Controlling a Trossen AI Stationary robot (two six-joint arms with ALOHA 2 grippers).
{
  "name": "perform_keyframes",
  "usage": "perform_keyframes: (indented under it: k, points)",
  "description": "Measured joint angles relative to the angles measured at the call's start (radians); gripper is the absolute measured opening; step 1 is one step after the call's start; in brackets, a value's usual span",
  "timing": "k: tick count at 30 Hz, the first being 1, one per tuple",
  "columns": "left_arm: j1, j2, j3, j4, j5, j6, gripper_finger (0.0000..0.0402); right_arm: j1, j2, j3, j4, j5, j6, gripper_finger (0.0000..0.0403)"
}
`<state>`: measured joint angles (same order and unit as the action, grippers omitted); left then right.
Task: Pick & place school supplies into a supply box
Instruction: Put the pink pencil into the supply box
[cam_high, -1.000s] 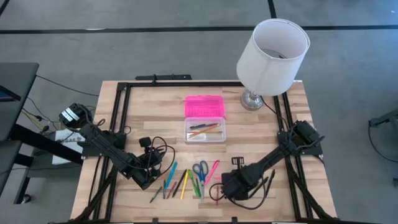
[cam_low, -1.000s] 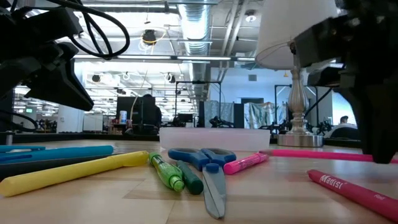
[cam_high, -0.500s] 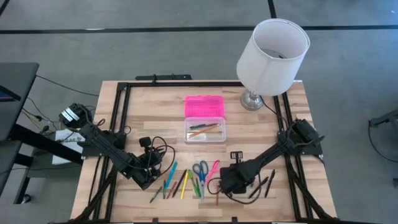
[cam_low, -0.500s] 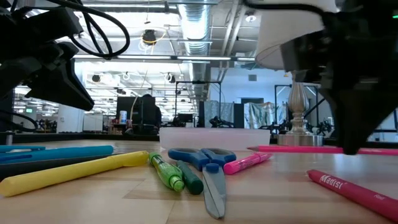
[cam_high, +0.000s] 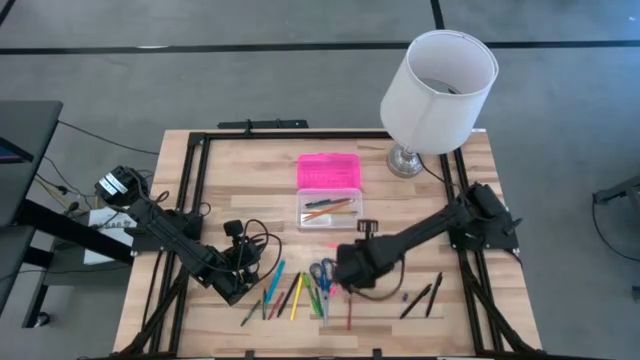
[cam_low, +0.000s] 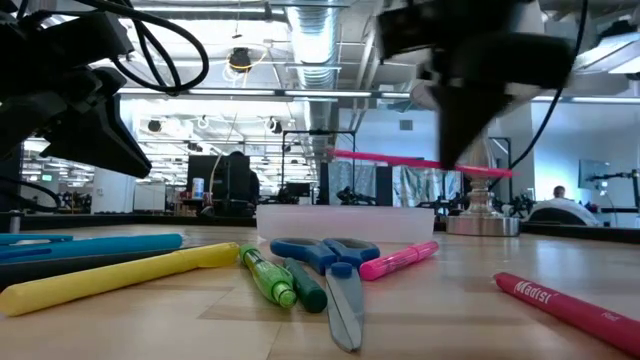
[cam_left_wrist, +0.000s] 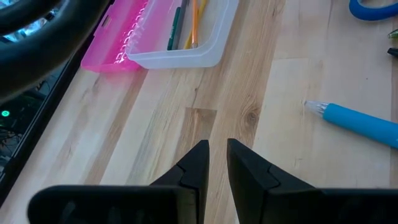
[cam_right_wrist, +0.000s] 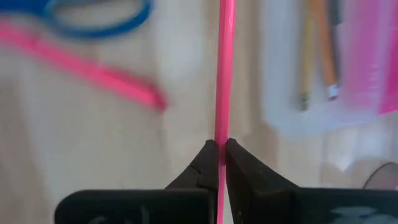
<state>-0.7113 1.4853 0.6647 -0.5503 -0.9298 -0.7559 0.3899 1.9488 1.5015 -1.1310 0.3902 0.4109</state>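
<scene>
My right gripper (cam_high: 346, 268) hangs over the scissors (cam_high: 322, 272) near the supply box and is shut on a thin pink pencil (cam_low: 385, 158). The box has a clear base (cam_high: 330, 212) holding a few pencils, with its pink lid (cam_high: 328, 170) lying open on the far side. Several coloured pens and pencils (cam_high: 285, 295) lie flat on the near part of the table, beside the blue-handled scissors (cam_low: 335, 265). My left gripper (cam_high: 232, 285) waits low at the near left with its fingers (cam_left_wrist: 205, 155) almost together, touching nothing. My right gripper pinches the pink pencil's shaft (cam_right_wrist: 222, 134) between its two fingertips (cam_right_wrist: 208, 155). The fingers come from above and lie across the pencil. The pencil is lifted clear of the table and lies about level, sticking out on both sides of the fingers (cam_low: 465, 120).
A white-shaded lamp (cam_high: 435, 85) stands at the far right corner. Two black pens (cam_high: 420, 298) lie near right, and a red pen (cam_high: 349, 312) lies near the front edge. A blue pen (cam_left_wrist: 364, 124) rests ahead of my left gripper. A black frame (cam_high: 200, 180) borders the table.
My right gripper has risen and moved toward the table's left and far side, toward the supply box, carrying the pink pencil. The pencil lay on the table a second ago and is now lifted clear, held level.
</scene>
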Motion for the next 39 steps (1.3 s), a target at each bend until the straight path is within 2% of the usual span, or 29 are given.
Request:
perform_keyframes:
  k: [10, 23, 30, 39]
  points:
    - [0.0, 0.0, 0.0, 0.0, 0.001, 0.0, 0.0053, -0.127, 0.0, 0.018, 0.026, -0.001, 0.019, 0.0001]
    - [0.0, 0.0, 0.0, 0.0, 0.002, 0.0, 0.0053, -0.273, 0.0, 0.017, 0.264, 0.007, -0.168, 0.0001]
    - [0.0, 0.0, 0.0, 0.0, 0.009, 0.0, 0.0053, -0.368, 0.003, 0.014, 0.287, -0.079, -0.176, 0.0001]
    - [0.0, 0.0, 0.0, 0.0, 0.008, 0.0, 0.0053, -0.392, 0.003, 0.014, 0.288, -0.087, -0.179, 0.0002]
